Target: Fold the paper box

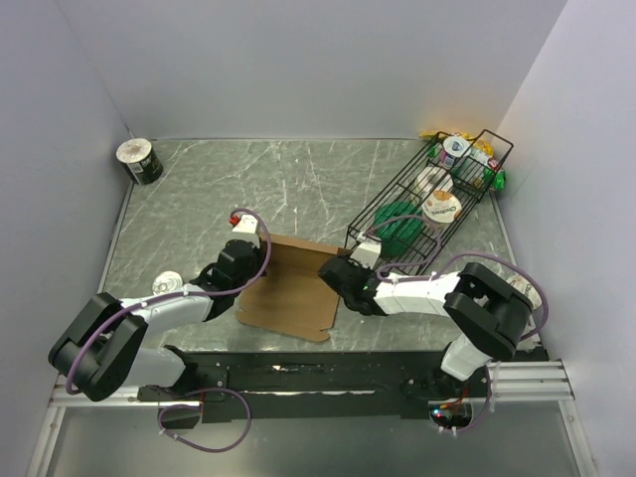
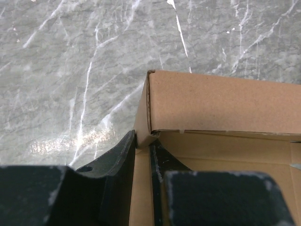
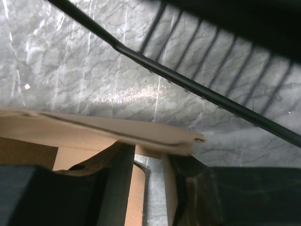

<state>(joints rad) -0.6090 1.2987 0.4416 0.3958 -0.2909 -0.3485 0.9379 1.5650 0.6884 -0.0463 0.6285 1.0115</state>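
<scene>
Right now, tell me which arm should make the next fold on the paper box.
Probably right. The left end effector clamps the paper box wall at a raised corner, only table beyond. The right end effector straddles cardboard at the unfinished corner, though the wire basket crowds it.

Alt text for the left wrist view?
Left gripper clamps the side wall of a brown cardboard box just short of its far corner, one finger outside and one inside. The far wall stands upright, and a grey marbled table lies beyond.
</scene>
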